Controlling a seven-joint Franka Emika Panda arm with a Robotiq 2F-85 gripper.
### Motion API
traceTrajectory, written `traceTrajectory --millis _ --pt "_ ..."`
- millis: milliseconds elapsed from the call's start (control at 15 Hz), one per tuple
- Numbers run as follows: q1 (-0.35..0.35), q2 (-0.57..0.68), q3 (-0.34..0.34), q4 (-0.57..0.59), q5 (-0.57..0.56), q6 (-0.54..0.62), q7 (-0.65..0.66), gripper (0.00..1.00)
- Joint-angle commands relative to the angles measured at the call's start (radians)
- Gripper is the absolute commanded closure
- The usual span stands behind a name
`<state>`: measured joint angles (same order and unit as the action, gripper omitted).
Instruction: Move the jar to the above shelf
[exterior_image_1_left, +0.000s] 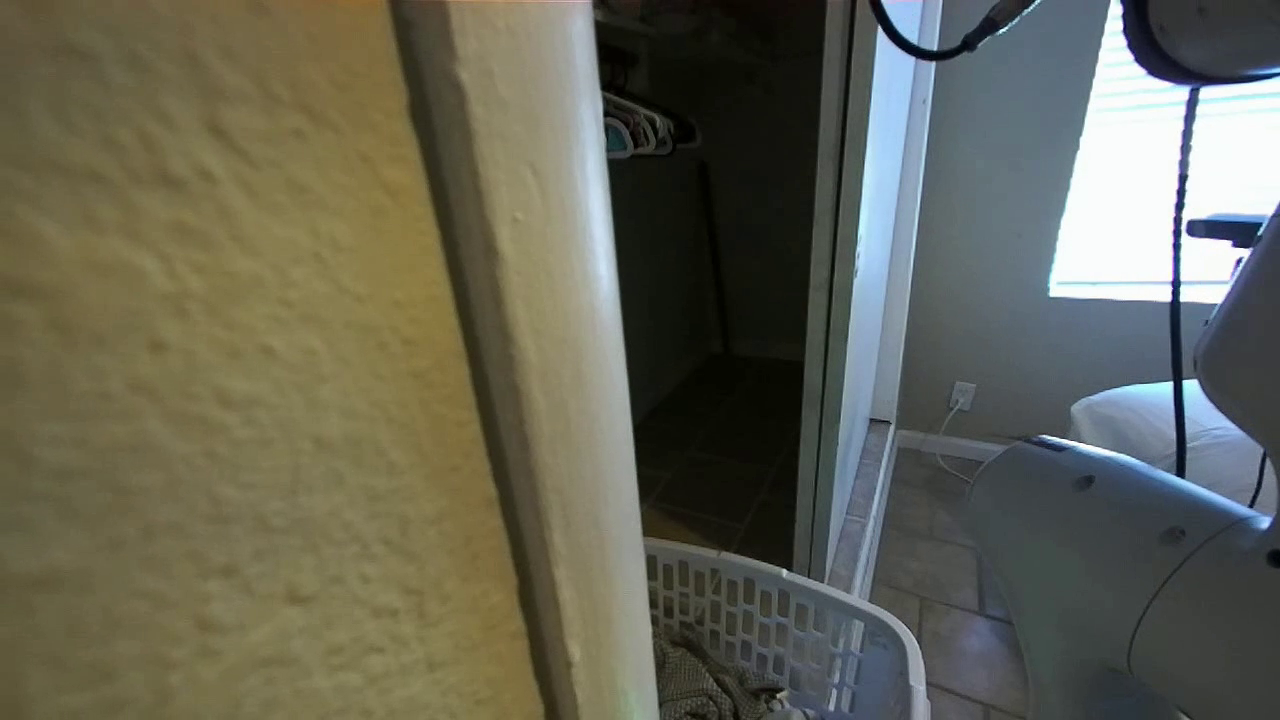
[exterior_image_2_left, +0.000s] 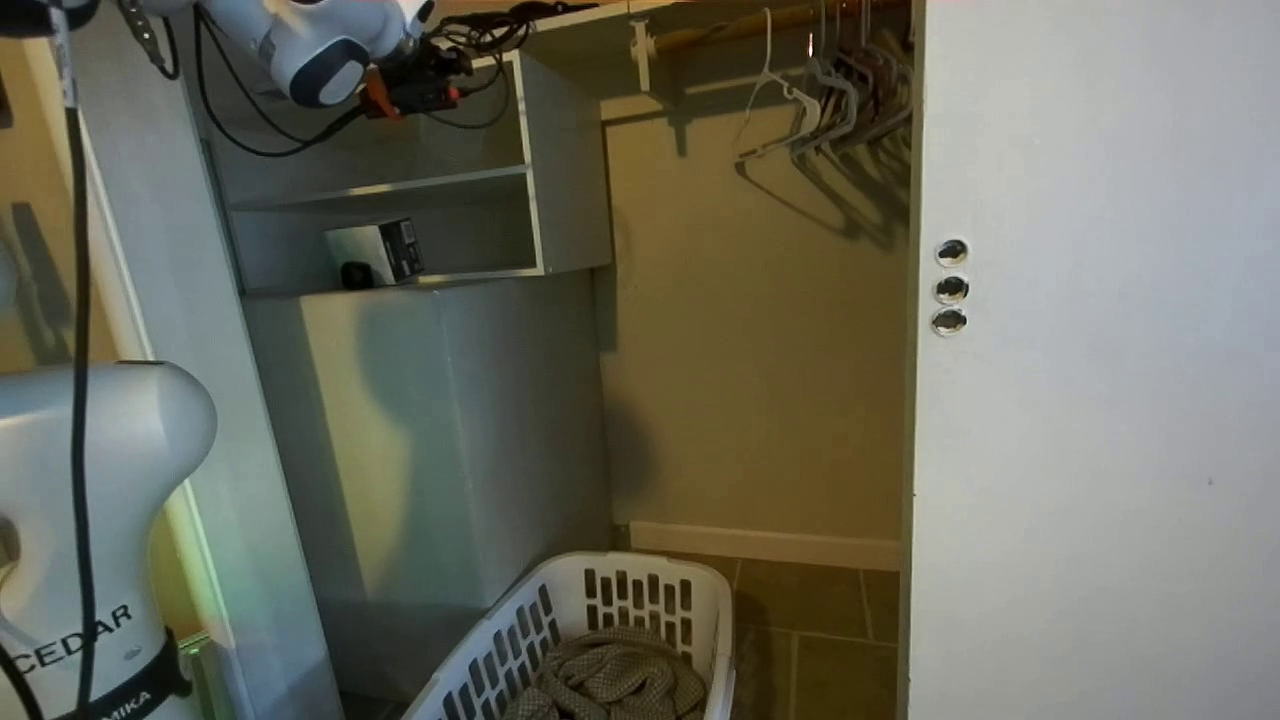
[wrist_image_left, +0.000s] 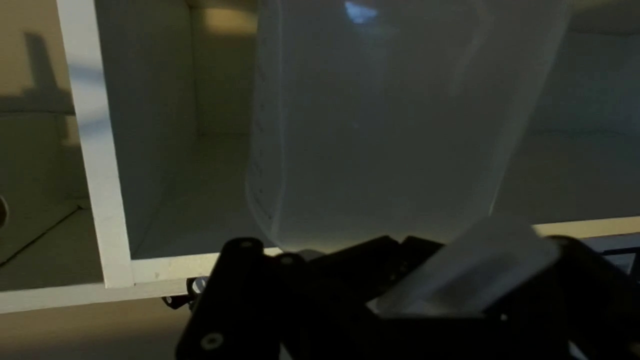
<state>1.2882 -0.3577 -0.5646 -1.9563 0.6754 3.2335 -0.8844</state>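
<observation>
"Standing left of the shelf unit (exterior_image_2_left: 570, 170), what's that?"

"The robot arm (exterior_image_2_left: 125, 450), in an exterior view. Its far end reaches across, high up, in front of the shelf unit."

"And in the shelf unit's lower compartment (exterior_image_2_left: 480, 235)?"

"A box (exterior_image_2_left: 385, 248), pale on one face and black on another. Just beside it is a dark thing (exterior_image_2_left: 356, 275), too small to name."

"Next along?"

"The claw (wrist_image_left: 400, 244), level with the shelf unit's upper compartment (exterior_image_2_left: 490, 140). In the wrist view, which stands upside down, its fingers (wrist_image_left: 370, 257) are drawn in with hardly a gap between the tips, clasping the jar (wrist_image_left: 390, 125) by the end nearest them. The exact spot of contact is too dark to make out."

"Where's the jar?"

"At the mouth of the shelf unit's upper compartment, just below the claw. It's cloudy and see-through. How far in it is, I can't tell."

"Anything lower down?"

"A white laundry basket (exterior_image_2_left: 640, 562), below the shelf unit and toward its right, with a brown cloth (exterior_image_2_left: 615, 675) heaped in it."

"And right of the shelf unit?"

"A rod (exterior_image_2_left: 740, 28) with hangers (exterior_image_2_left: 853, 105) on it, then, farther right, a white door (exterior_image_2_left: 1100, 400) with three round fittings (exterior_image_2_left: 951, 289)."
</observation>
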Motion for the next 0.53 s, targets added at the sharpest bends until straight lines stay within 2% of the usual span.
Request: traceTrajectory --millis 0,467 --pt "0.141 0.012 -0.110 0.034 0.013 0.063 -0.038 1.00" --pt "0.321 0.011 -0.286 0.055 -0.025 0.114 -0.046 1.00"
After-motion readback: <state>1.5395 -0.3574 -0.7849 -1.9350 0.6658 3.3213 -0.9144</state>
